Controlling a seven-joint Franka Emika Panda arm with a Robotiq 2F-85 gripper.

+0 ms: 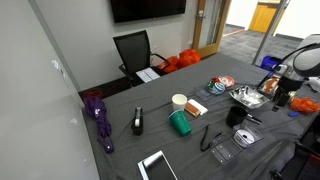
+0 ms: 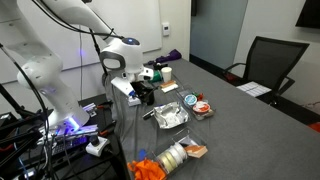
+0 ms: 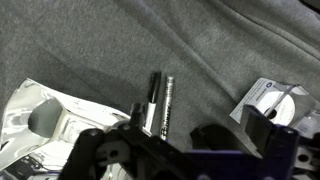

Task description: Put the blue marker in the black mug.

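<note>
In the wrist view two slim markers (image 3: 160,103) lie side by side on the grey cloth; the picture is too grey to tell which one is blue. My gripper (image 3: 185,142) hangs just above and in front of them, jaws apart, with nothing between them. In an exterior view the black mug (image 1: 237,114) stands upright near the table's middle, between the green cup (image 1: 180,123) and my gripper (image 1: 282,93). My gripper also shows over the table's right end in an exterior view (image 2: 140,93). The mug is partly in the wrist view.
A crumpled foil tray (image 1: 245,97) (image 2: 170,115) (image 3: 30,115) lies beside the markers. A clear case holding a white disc (image 3: 270,100) lies on their other side. A white paper cup (image 1: 179,101), a purple umbrella (image 1: 98,115) and an office chair (image 1: 135,52) are farther off.
</note>
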